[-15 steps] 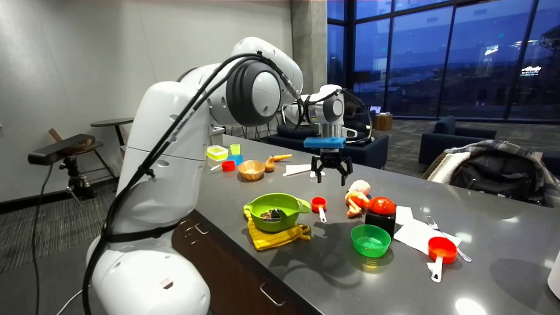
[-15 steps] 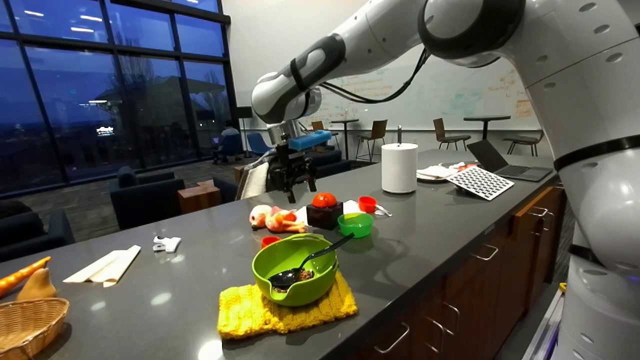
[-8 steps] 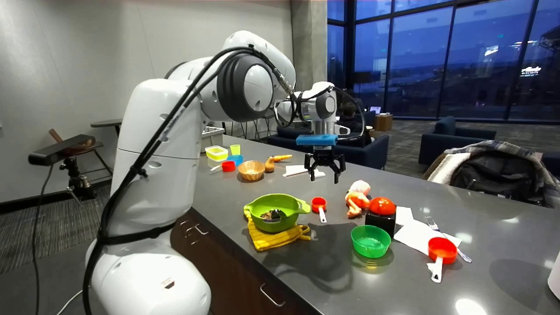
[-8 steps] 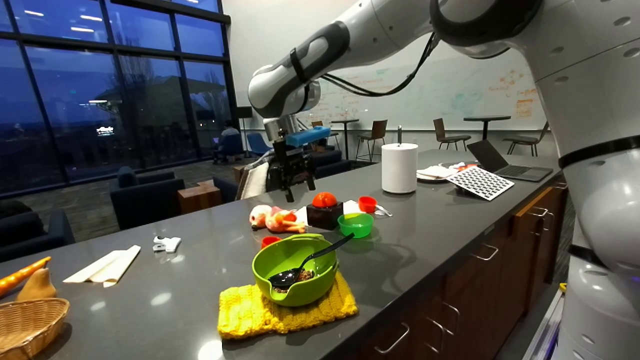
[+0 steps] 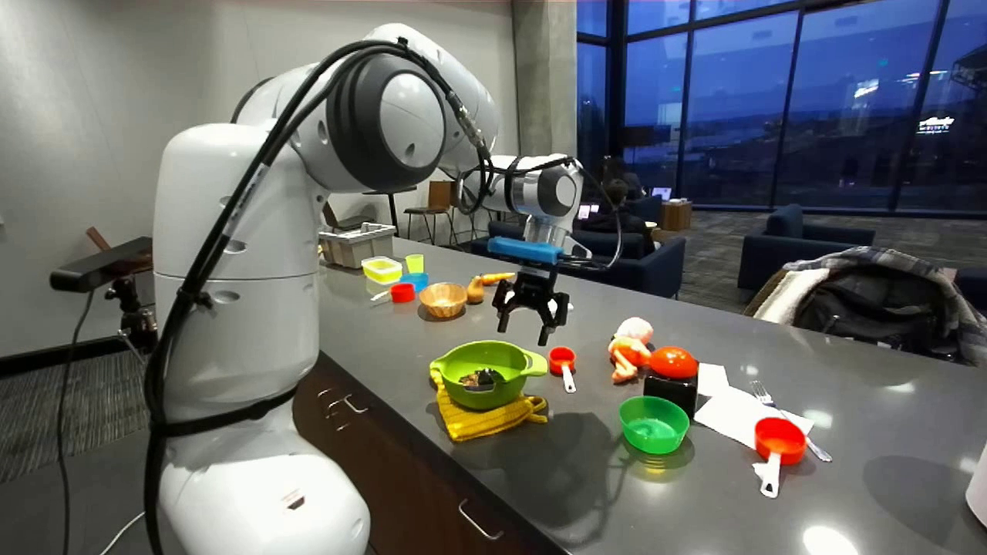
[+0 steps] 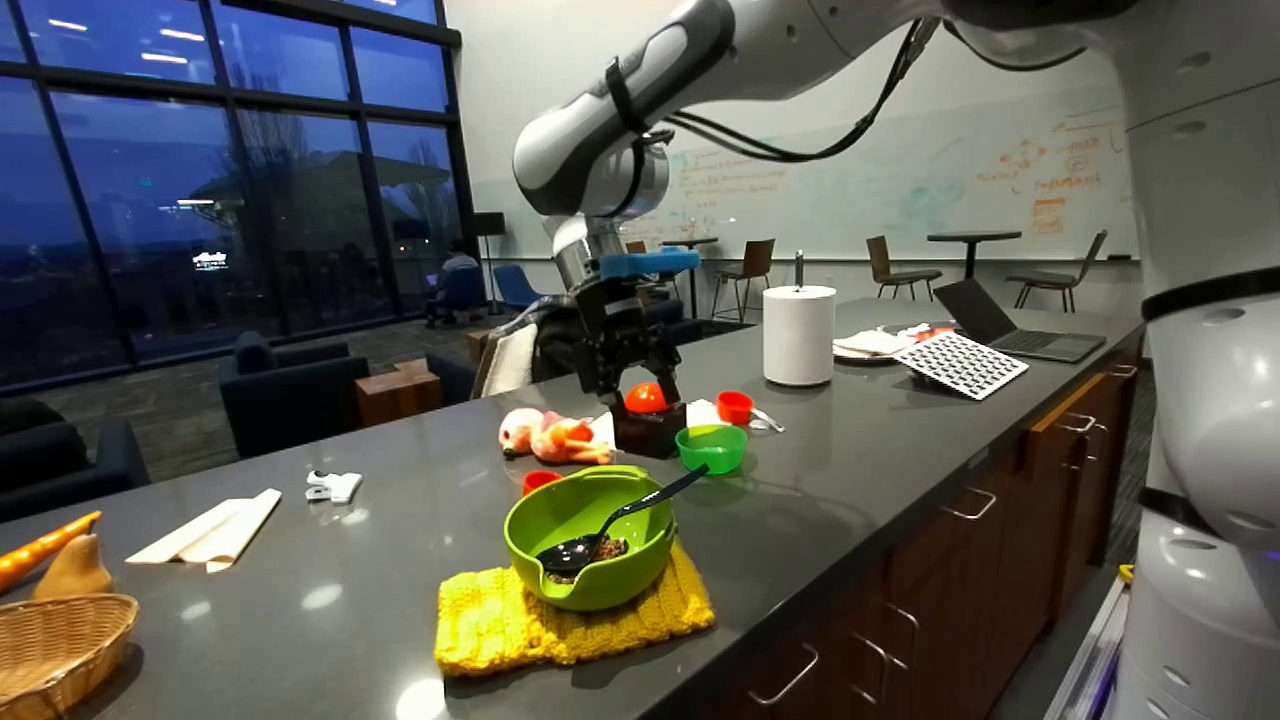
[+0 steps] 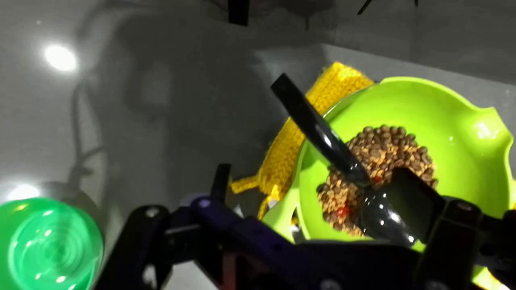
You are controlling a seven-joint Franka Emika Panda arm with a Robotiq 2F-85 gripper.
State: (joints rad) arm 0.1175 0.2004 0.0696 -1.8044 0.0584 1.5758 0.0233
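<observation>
The hand (image 5: 523, 334) stands open and holds nothing, its fingers (image 7: 415, 201) spread higher than the rim of the green bowl (image 7: 463, 149) and apart from it. In the wrist view one finger covers part of the scoop of the black spoon (image 7: 322, 137), which lies in that bowl with its handle leaning out over the rim, off the line between the fingertips. Lowered from such a position, the hand might press on the scoop or the rim, and the slick-looking handle could then flip or swivel. The brown beans (image 7: 387, 141) and paler crumbs (image 7: 334, 197) around the scoop would likely scatter if it jerked. The bowl rests on a folded yellow cloth (image 6: 480, 620) close to the edge of the surface (image 6: 400, 540) above the drawers (image 6: 930, 560); since the cloth looks soft and loose, a sideways nudge could rock the bowl or drag both toward that edge. Just beside the bowl, farther in from that edge, a red measuring cup (image 5: 562, 357) could be knocked by a finger passing low. Farther along the same edge, the green cup (image 5: 654, 428) stands just beside a black block (image 5: 675, 393); apparently light, it could tip if the hand swept low across it.
</observation>
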